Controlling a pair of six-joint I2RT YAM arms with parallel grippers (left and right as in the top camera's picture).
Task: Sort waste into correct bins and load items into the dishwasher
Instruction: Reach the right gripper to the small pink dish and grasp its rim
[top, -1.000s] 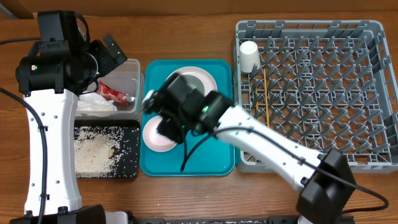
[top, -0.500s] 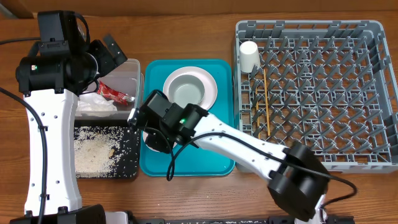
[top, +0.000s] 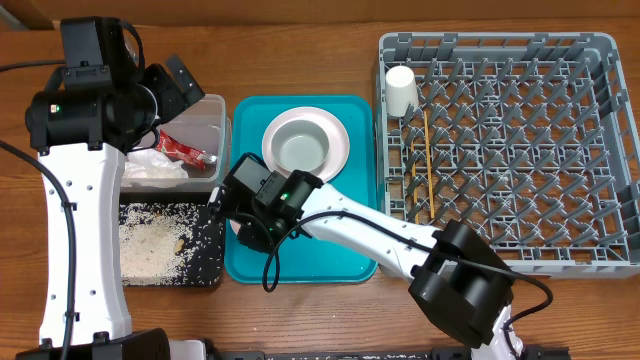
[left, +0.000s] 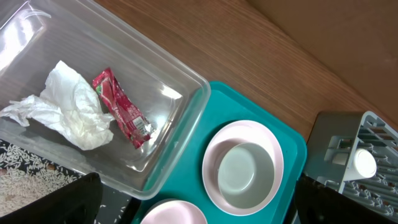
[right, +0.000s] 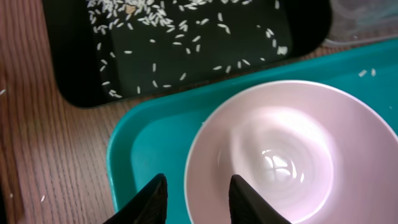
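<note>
My right gripper (right: 199, 199) is open, low over the teal tray, its two fingers either side of the left rim of the pale pink bowl (right: 292, 155). In the overhead view the right gripper (top: 243, 208) hides most of that bowl. My left gripper (top: 185, 88) is open and empty, held above the clear tub (top: 222, 130), which holds the red wrapper (left: 121, 109) and the white napkin (left: 68, 109). The black tray (top: 207, 255) holds rice grains (top: 150, 245). The grey-green bowl (top: 300, 148) sits on the round plate (top: 342, 150). The white cup (top: 401, 90) and chopsticks (top: 428, 160) are in the grey dish rack (top: 520, 150).
The teal tray (top: 340, 255) lies between the bins and the rack. A few rice grains lie loose on the tray and on the wood by the black tray (right: 186, 43). The right arm stretches across the tray's front right corner.
My right gripper has moved down to the pink bowl's left rim. The left arm has not moved.
</note>
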